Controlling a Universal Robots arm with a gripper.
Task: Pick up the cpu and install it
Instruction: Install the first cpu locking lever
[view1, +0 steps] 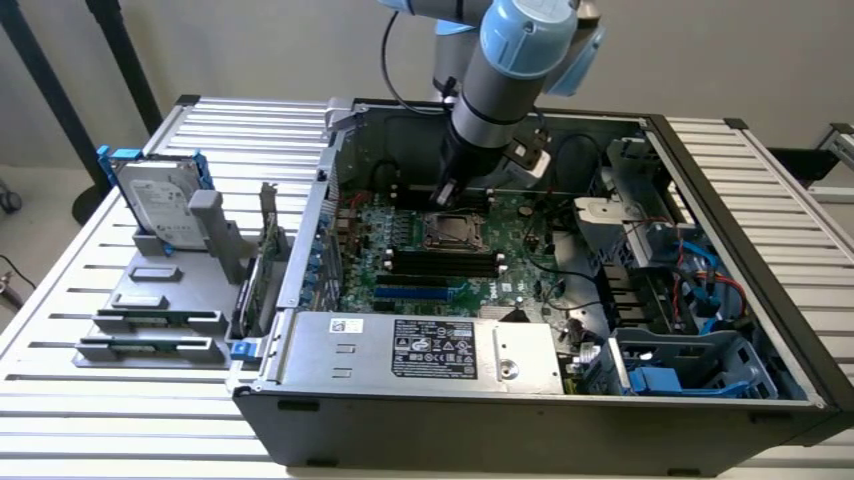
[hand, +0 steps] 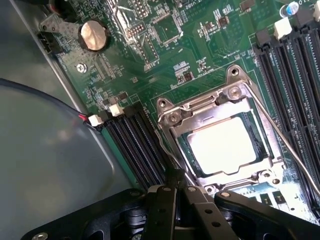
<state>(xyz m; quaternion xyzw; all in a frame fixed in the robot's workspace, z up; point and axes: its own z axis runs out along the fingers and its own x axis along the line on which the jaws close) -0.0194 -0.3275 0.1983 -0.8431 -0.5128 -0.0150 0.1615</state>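
The cpu (hand: 222, 146), a small square chip with a bright silvery top, lies flat inside the metal socket frame (hand: 170, 117) on the green motherboard (hand: 150, 65). From the exterior view the cpu (view1: 451, 233) sits mid-board inside the open computer case. My gripper (hand: 173, 180) is shut, its dark fingers pressed together, with the tip at the socket's edge beside the thin wire lever (hand: 161, 150). I cannot tell if it touches the lever. The gripper (view1: 445, 194) hangs low over the board, just behind the socket in the exterior view.
Black memory slots (hand: 135, 145) flank the socket. A coin battery (hand: 94, 36) sits further off on the board. The case walls (view1: 320, 220) and power supply (view1: 414, 348) hem the board in. A hard drive with blue rails (view1: 158, 205) stands on a grey fixture at the exterior view's left.
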